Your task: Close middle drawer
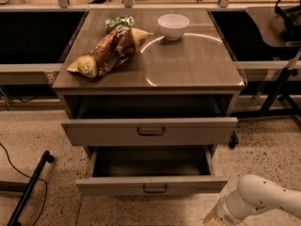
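Note:
The middle drawer [151, 185] is the lower of the two drawers I can see. It has a grey-tan flat front and a small dark handle [155, 189]. It is pulled far out and its inside is bare. The taller-fronted top drawer [149, 131] above it is pulled out a shorter way. The third drawer is hidden below. My white arm [265, 199] comes in from the bottom right. My gripper [212, 219] is at the bottom edge, just in front of and below the middle drawer's right front corner, and is mostly cut off.
On the cabinet top [188, 65] lie a chip bag [110, 51], a green packet [118, 21] and a white bowl [173, 26]. A black stand leg [28, 187] and cable lie on the floor at left. Table legs [277, 88] stand at right.

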Robot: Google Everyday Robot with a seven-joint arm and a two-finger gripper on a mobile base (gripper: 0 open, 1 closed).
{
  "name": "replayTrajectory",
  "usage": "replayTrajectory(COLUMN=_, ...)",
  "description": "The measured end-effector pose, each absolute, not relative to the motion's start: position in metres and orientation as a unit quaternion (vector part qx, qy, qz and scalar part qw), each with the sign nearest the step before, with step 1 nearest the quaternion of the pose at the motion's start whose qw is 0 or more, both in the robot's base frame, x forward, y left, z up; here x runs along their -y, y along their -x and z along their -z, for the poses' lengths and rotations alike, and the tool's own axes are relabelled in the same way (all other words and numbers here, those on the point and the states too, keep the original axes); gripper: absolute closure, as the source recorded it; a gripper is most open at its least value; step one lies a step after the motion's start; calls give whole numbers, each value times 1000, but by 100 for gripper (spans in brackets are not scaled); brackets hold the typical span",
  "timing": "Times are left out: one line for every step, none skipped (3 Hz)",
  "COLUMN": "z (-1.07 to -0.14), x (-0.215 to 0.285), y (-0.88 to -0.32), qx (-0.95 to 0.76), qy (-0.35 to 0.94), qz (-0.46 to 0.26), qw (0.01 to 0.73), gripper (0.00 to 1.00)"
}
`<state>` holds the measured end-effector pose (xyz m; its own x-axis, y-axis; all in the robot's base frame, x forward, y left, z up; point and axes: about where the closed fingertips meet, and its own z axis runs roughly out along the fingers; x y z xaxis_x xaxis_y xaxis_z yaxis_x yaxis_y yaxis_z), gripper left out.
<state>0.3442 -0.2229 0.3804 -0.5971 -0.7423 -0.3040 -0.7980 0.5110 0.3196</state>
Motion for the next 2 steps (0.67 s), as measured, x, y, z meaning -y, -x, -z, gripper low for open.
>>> replayTrajectory(z=-371, x=221, y=-354, qx=-879, qy=422, qz=-204, qw=87, gripper=100)
replayTrajectory(z=-364, x=219, y=-367, qx=-888, qy=405, qz=-194, qw=101, gripper=100)
